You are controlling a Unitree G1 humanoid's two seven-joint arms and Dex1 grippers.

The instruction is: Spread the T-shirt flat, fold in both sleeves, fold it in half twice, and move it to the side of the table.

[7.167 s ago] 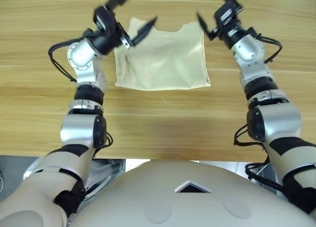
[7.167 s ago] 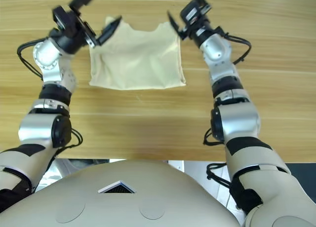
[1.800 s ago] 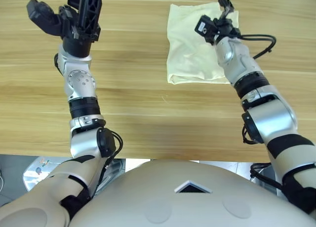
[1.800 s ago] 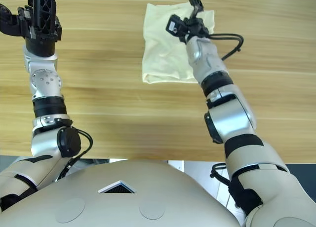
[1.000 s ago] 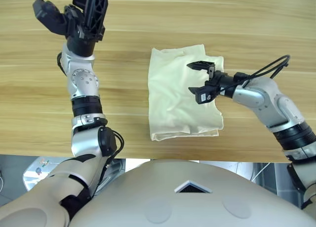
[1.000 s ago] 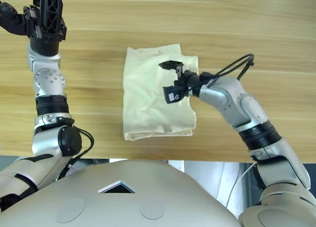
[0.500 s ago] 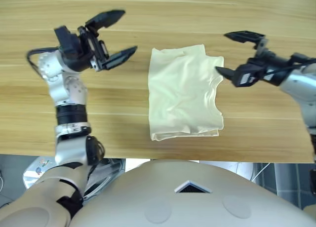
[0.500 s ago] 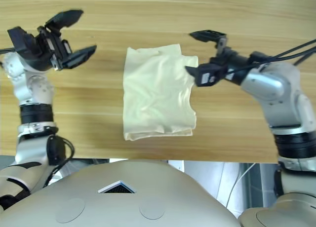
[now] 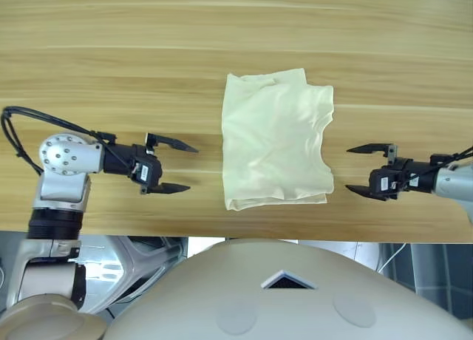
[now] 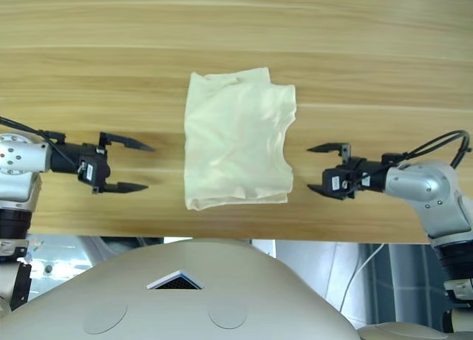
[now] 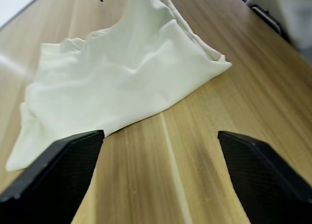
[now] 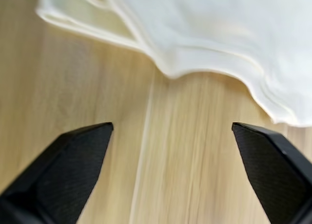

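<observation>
Left hand (image 9: 191,168): wide open and holding nothing, low over the counter (image 9: 222,29) on the robot's left, with both black fingers pointing across at the shirt (image 9: 275,140).
Left hand to shirt: apart, with a strip of bare wood between the fingertips and the shirt's left edge. In the left wrist view the fingers (image 11: 53,170) stand far apart, and the cloth (image 11: 122,73) lies ahead of them, none of it between them.
Left hand to counter: close above it; I cannot tell whether the lower finger touches the wood.
Right hand (image 9: 349,169): just as wide open and just as empty, low over the counter on the robot's right near the front edge, with its fingers pointing back at the shirt's right side.
Right hand to shirt: near but not touching. In the right wrist view the fingers (image 12: 58,165) are spread with bare wood between them, and the shirt's stacked edges (image 12: 219,29) lie just beyond.
Shirt: pale yellow, folded into a tall rectangle of several layers. It lies flat on the counter between the two hands, close to the front edge. It is creased, with a curved notch in its right edge, and the layers show at the near end.
Counter: light wood, with the grain running left to right.
</observation>
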